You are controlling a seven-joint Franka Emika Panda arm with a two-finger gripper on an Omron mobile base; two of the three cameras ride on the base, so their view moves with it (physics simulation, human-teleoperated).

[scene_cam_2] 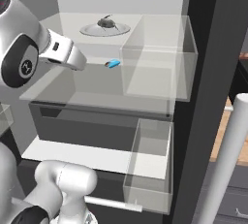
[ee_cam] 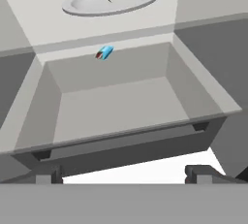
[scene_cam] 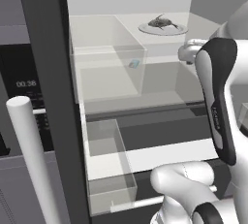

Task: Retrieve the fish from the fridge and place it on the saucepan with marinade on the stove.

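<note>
The fridge (scene_cam: 48, 97) is seen standing open, its dark door edge running down the left of the left base view and down the right of the right base view. The fish (scene_cam: 162, 22), small and dark grey, is found on a round white plate (scene_cam: 164, 29) on the white upper shelf (ee_cam: 43, 19), toward the upper right of the left base view, at the top centre of the right base view, and at the top centre of the hand view. A tiny bright blue object (ee_cam: 104, 52) is seen just below the plate in the hand view, apart from it (whether it rests on the shelf edge or in the drawer cannot be told). Clear bins (scene_cam_2: 157, 58) are mounted beside the shelf, with a lower one (scene_cam_2: 150, 169) further down. An open grey drawer (ee_cam: 121, 106) occupies the middle of the hand view.

The gripper (ee_cam: 123, 174) is held open and empty, its two dark fingertips (ee_cam: 201, 173) being set wide apart at the bottom of the hand view, well short of the fish. A pale bar handle (scene_cam: 31, 160) is seen at the lower left of the left base view.
</note>
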